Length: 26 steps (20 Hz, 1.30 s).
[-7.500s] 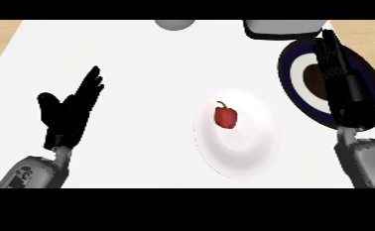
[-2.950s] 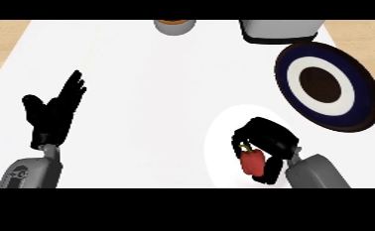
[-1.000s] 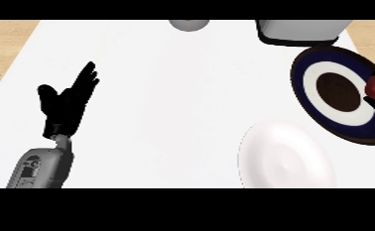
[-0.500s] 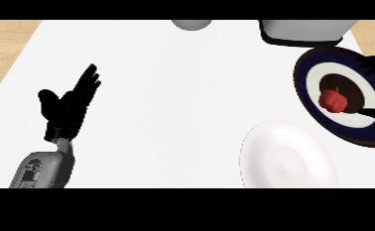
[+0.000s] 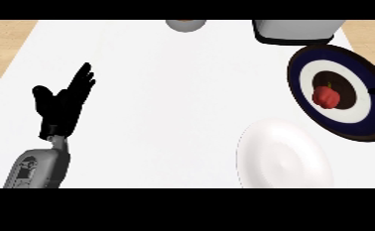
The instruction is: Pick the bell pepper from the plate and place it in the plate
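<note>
Pepper down on the ringed plate, no hand on it!
Far left, the left hand (image 5: 64, 103) rests open near the edge, fingers straight and up, grasping nothing. Across the white counter (image 5: 176, 106) sits the white plate (image 5: 282, 158), bare. Just beyond it is the dark ringed plate (image 5: 302, 79), with the red bell pepper (image 5: 326, 96) dead centre, stem side up (as best I can tell). The pepper lies well off to the left hand's right, so the right arm's side is the nearer one. The right hand is out of view, and the placing looks done to me.
</note>
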Each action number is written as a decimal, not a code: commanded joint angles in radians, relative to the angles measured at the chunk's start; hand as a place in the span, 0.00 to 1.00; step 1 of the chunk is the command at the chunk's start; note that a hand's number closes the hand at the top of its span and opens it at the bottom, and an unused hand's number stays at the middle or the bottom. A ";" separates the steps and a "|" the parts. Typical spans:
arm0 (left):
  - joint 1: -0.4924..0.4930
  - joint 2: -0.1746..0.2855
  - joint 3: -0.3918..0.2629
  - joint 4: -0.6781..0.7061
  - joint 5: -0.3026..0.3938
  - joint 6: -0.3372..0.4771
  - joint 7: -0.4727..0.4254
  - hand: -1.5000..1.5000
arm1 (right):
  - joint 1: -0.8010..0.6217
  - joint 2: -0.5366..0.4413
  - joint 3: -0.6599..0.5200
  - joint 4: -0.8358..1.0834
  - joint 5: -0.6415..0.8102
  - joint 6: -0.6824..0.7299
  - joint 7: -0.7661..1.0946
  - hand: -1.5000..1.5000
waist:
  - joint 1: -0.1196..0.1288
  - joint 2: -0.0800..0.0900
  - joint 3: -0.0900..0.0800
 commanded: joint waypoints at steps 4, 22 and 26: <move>0.015 0.018 0.013 -0.012 0.017 -0.026 0.002 0.50 | -0.006 -0.056 -0.045 0.118 -0.126 0.428 0.087 0.00 | -0.006 -0.004 -0.001; 0.000 -0.015 -0.018 -0.018 -0.019 0.006 0.012 0.50 | 0.082 -0.143 -0.094 0.060 -0.284 0.559 0.210 0.00 | 0.012 0.016 0.008; -0.009 -0.042 -0.023 -0.009 -0.015 0.013 -0.017 0.50 | 0.091 -0.132 -0.093 0.043 -0.302 0.535 0.226 0.00 | 0.019 0.020 0.009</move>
